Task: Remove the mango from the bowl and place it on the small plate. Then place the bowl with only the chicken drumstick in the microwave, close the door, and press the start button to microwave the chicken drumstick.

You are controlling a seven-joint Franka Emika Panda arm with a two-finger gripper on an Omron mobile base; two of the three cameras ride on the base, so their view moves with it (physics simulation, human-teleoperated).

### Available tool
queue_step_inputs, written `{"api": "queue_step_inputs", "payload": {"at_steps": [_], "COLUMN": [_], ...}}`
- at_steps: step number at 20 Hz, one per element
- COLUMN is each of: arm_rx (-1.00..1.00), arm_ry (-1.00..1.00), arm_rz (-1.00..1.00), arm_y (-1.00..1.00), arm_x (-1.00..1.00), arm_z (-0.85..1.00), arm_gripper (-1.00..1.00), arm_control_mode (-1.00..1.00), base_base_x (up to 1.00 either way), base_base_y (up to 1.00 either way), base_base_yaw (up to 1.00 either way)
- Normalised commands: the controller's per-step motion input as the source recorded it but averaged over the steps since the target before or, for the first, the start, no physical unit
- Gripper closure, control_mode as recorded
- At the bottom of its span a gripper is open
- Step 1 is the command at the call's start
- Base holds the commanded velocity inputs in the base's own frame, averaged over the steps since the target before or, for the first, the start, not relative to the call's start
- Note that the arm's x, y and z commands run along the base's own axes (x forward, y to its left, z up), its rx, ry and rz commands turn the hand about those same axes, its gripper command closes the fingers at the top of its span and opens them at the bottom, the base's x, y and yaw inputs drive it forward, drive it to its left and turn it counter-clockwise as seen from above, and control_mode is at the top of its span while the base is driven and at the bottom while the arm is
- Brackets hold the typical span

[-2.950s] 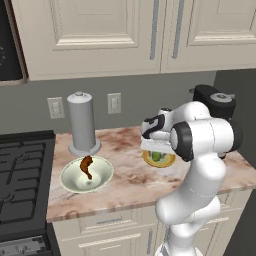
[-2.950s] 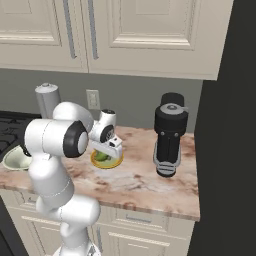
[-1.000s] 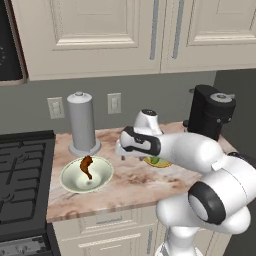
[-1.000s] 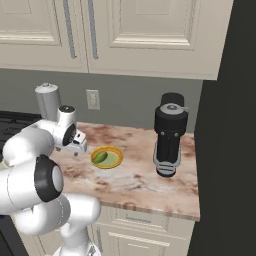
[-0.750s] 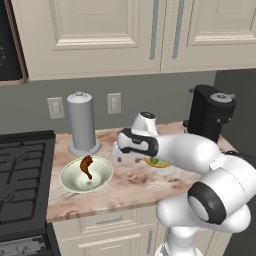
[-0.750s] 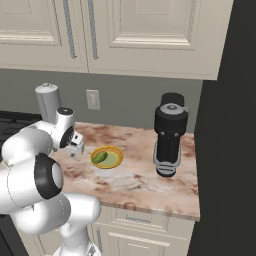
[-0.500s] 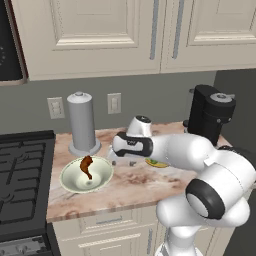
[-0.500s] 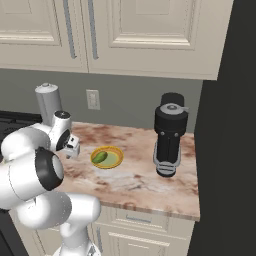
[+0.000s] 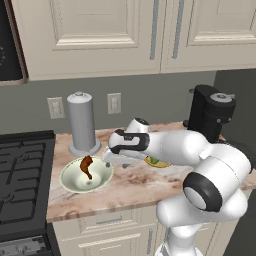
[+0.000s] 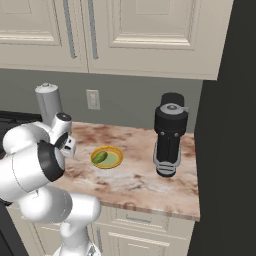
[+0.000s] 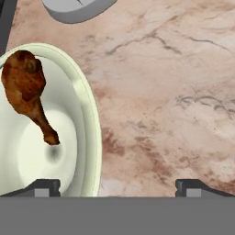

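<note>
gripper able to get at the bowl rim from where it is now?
Probably yes. The gripper is open beside the bowl, with one fingertip over its near rim and bare counter under the rest. The chicken drumstick lies further in, away from that rim.

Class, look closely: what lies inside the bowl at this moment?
Inside the bowl lies just the chicken drumstick, thick end against the wall. The mango sits on the small plate. Nothing covers the bowl's inside.
</note>
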Motion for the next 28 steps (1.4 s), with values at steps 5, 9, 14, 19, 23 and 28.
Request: {"api": "queue_step_inputs", "payload": {"at_steps": [5, 9, 14, 19, 23, 28], "arm_rx": [0.13, 0.07, 0.03, 0.01, 0.00, 0.00], "arm_ry": [0.00, 0.00, 0.01, 0.03, 0.03, 0.02], "arm_rz": [0.04, 0.00, 0.00, 0.00, 0.00, 0.00], "arm_y": [0.04, 0.00, 0.03, 0.17, 0.27, 0.19], "arm_x": [-0.02, -0.03, -0.01, 0.00, 0.00, 0.00], "arm_z": [-0.02, 0.00, 0.00, -0.05, -0.14, -0.23], "arm_gripper": [-1.00, -1.00, -1.00, -1.00, -1.00, -1.00], "arm_control_mode": [-1.00, -1.00, -1.00, -1.00, -1.00, -1.00], "base_base_x": [0.00, 0.00, 0.00, 0.00, 0.00, 0.00], "base_base_y": [0.00, 0.00, 0.00, 0.00, 0.00, 0.00], "base_base_yaw": [0.00, 0.00, 0.00, 0.00, 0.00, 0.00]}}
